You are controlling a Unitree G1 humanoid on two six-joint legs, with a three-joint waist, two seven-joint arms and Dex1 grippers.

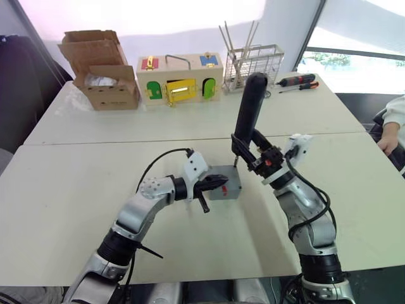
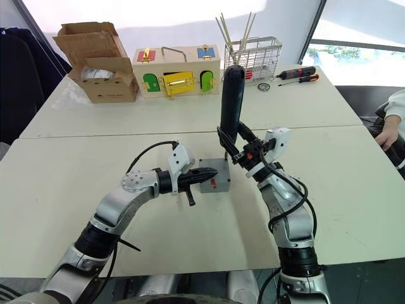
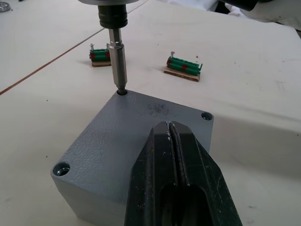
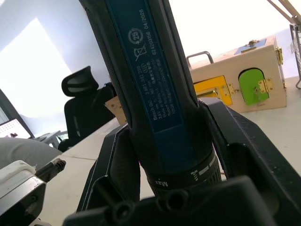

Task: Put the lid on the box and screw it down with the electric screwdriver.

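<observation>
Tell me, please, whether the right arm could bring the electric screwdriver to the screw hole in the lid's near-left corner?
Probably yes: the electric screwdriver stands at the lid's far corner, and only the left end effector resting mid-lid lies nearby.

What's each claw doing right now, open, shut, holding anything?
Left claw: shut, empty, fingers pressed down on the flat grey plastic lid.
Right claw: shut on the thick black cylindrical electric screwdriver.

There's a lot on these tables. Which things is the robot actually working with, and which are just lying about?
In use:
- box with lid on it
- electric screwdriver, held by right gripper, bit in a corner screw hole
- left gripper, shut, pressing on the lid

Lying about:
- cardboard box
- wooden box
- wire basket
- hand screwdrivers
- green terminal blocks
</observation>
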